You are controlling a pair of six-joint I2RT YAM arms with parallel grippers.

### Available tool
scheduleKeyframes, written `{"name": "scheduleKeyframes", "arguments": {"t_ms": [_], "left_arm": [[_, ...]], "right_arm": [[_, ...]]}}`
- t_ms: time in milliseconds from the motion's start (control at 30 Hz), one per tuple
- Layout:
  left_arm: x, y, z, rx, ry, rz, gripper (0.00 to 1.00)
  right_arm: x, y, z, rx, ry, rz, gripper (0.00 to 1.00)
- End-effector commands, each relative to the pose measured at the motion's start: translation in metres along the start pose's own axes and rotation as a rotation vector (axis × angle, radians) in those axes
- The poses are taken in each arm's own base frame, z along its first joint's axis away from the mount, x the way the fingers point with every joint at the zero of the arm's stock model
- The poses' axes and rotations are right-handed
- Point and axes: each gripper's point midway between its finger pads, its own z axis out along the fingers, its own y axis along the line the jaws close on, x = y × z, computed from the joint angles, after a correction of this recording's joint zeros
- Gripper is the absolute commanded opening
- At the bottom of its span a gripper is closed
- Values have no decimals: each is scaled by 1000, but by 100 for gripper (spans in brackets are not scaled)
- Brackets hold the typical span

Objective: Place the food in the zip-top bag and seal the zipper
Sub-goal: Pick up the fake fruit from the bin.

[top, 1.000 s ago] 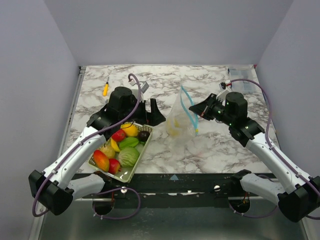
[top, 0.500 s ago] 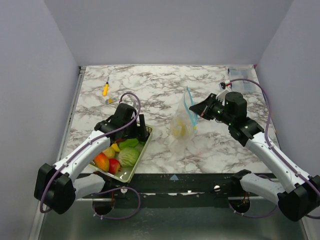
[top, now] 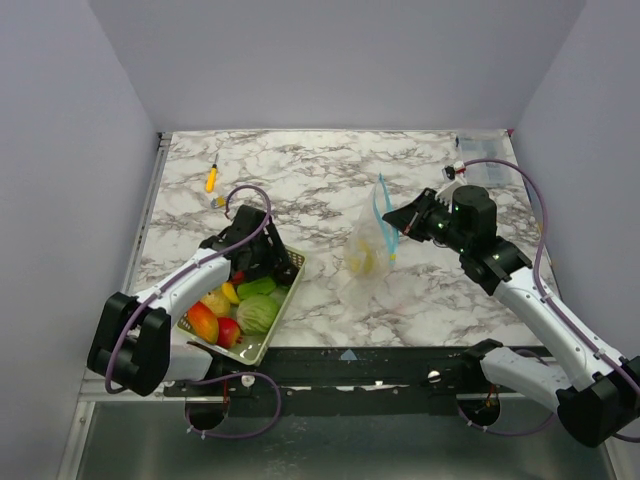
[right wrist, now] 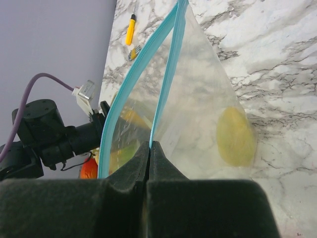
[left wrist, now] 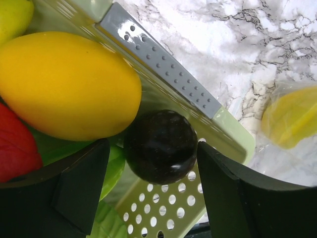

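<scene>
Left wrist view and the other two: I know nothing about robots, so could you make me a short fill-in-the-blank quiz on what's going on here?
1. The left gripper has its jaws either side of a dark round fruit in the pale green mesh ______.
2. The right gripper pinches the zip-top bag by its light-blue zipper, with the bag's mouth ______.
3. One ______ food piece lies inside the bag.
Missing words: basket; open; yellow.
</scene>
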Motion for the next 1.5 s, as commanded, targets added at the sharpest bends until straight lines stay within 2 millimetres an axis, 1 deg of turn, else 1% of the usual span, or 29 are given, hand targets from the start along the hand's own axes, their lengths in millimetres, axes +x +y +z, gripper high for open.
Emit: {"name": "scheduleKeyframes", "arguments": {"t_ms": [0, 167, 367, 433, 600, 767, 900, 1033, 1100, 1167, 1233, 1333, 1400, 1467], "left_arm": [[6, -7, 6, 37, 29, -47, 70], [14, -4, 7, 36, 54, -49, 71], [21, -4, 9, 34, 80, -47, 75], [24, -2, 11, 22, 88, -49, 75], [27, 1, 14, 18, 92, -51, 70], [24, 0, 12, 19, 78, -43, 59], [16, -4, 4, 30, 39, -34, 50], [6, -6, -10, 40, -11, -16, 47], [0, -9, -21, 55, -44, -5, 47], [-6, -12, -33, 76, -82, 4, 47], [-14, -20, -50, 124, -126, 26, 47], [-25, -39, -79, 232, -195, 70, 47], [-28, -60, -103, 355, -230, 126, 47], [-28, -88, -131, 533, -262, 204, 47]], "right_arm": [[2, -4, 0, 16, -2, -23, 0], [3, -5, 1, 17, 2, -22, 1], [4, -7, 3, 22, 2, -22, 1], [4, -6, 4, 18, 5, -20, 1], [5, -6, 3, 16, 6, -17, 1], [5, -6, 3, 19, 5, -16, 1], [3, -5, 3, 16, 5, -17, 0], [3, -4, 4, 14, 7, -19, 1], [3, -5, 5, 18, 6, -20, 1], [2, -4, 6, 18, 5, -21, 1], [2, -3, 8, 14, 8, -23, 1], [3, -2, 9, 7, 14, -22, 1], [4, -3, 9, 7, 19, -19, 1], [5, -3, 9, 6, 22, -18, 1]]}}
